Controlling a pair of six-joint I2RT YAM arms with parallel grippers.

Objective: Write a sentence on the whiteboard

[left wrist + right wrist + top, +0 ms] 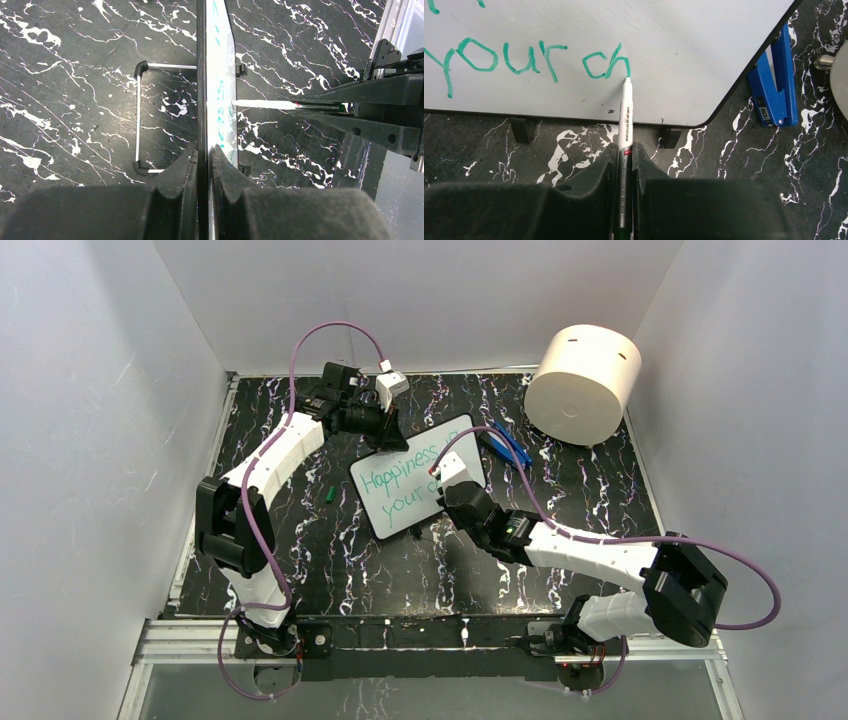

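Observation:
The whiteboard stands tilted on its feet in the middle of the table. My left gripper is shut on the whiteboard's top edge, seen edge-on there. The sentence in teal-green starts with "Happiness" on the first line. Its second line reads "your ch". My right gripper is shut on a white and grey marker. The marker's tip touches the whiteboard at the foot of the "h". In the top view the right gripper covers the board's right part.
A big cream cylinder lies at the back right. A blue clip-like tool lies beside the board's right corner, also in the right wrist view. A small green cap lies left of the board. A wire stand props the board behind.

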